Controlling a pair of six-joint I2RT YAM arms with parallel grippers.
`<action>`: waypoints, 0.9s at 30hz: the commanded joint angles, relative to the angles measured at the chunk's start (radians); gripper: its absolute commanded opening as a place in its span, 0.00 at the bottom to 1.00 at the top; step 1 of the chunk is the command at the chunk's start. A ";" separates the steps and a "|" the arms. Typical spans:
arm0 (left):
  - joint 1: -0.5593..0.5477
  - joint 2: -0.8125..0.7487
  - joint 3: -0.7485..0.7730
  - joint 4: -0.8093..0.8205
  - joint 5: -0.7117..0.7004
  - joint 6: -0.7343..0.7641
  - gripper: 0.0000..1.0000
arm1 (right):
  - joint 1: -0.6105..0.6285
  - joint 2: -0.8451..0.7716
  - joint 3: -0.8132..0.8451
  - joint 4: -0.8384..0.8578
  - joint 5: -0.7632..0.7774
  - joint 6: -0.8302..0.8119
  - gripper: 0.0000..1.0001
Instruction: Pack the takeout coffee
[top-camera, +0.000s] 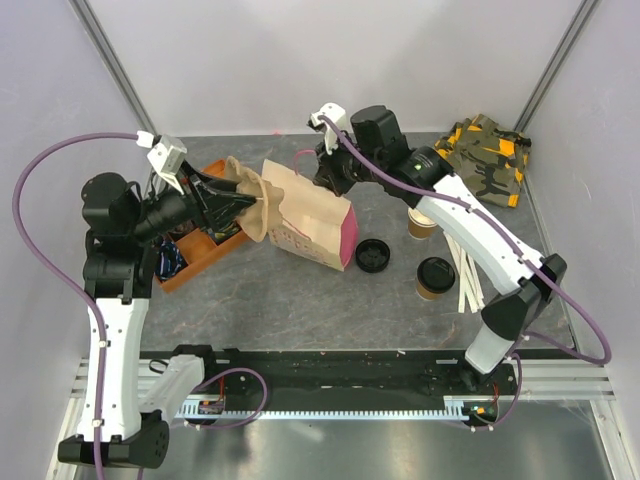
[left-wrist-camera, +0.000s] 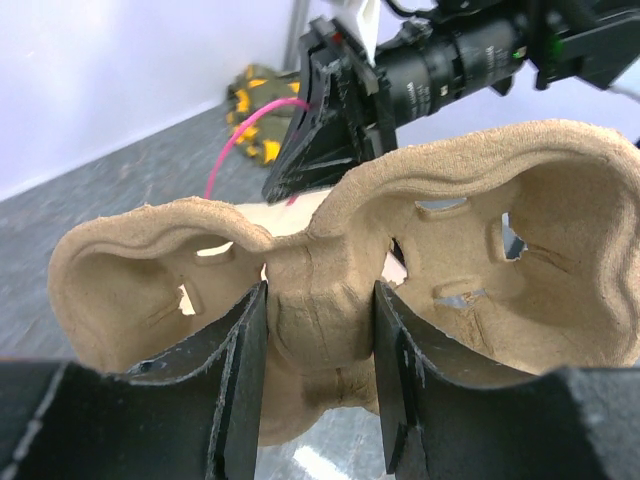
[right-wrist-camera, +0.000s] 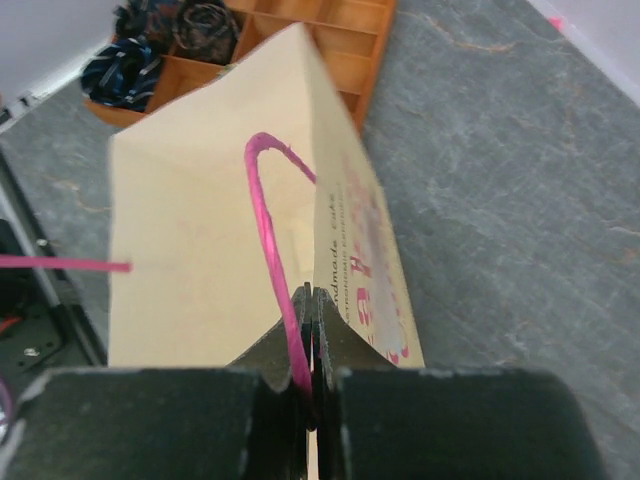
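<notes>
**Operator:** Where have I room, starting from my edge?

**Spotter:** Nearest you runs the black rail (top-camera: 330, 375) with both arm bases on it. Just past it the grey table (top-camera: 300, 310) lies bare across the middle, up to the paper bag (top-camera: 315, 215). That is your widest free ground. Walls close off the left, right and far sides.

**Operator:** And the takeout coffee?

**Spotter:** The takeout coffee (top-camera: 435, 277) stands upright on the right with its black lid on, in no grip and well apart from both pincers. White stirrers (top-camera: 468, 282) lie just beside it on its right. A loose black lid (top-camera: 372, 255) lies on its left, near the bag's pink end.

**Operator:** Count things for me.

**Spotter:** You have two cups: the lidded one, and a lidless cup (top-camera: 421, 224) farther back, partly hidden by your right arm. There are two black lids, one fitted and one loose. There is one bag, one cup carrier and one wooden tray (top-camera: 200, 262). The stirrers overlap too much to count.

**Operator:** My pincers?

**Spotter:** Your left pincer (left-wrist-camera: 320, 310) is clamped on the middle rib of the pulp cup carrier (left-wrist-camera: 480, 230), held on edge above the tray at the bag's left end. Your right pincer (right-wrist-camera: 308, 315) is clenched on the bag's pink handle (right-wrist-camera: 265, 200).

**Operator:** What stands in the way?

**Spotter:** The bag lies slanted between your two pincers. Farthest off, a camouflage cloth (top-camera: 487, 158) sits in the far right corner.
</notes>
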 joint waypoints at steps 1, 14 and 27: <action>-0.003 0.007 -0.012 0.132 0.127 -0.107 0.33 | 0.005 -0.056 -0.098 0.076 -0.054 0.110 0.00; -0.156 0.113 -0.069 0.215 0.160 -0.208 0.30 | 0.015 -0.079 -0.163 0.141 -0.107 0.180 0.00; -0.167 0.176 -0.078 0.180 0.186 -0.104 0.27 | 0.015 -0.089 -0.150 0.178 -0.192 0.191 0.00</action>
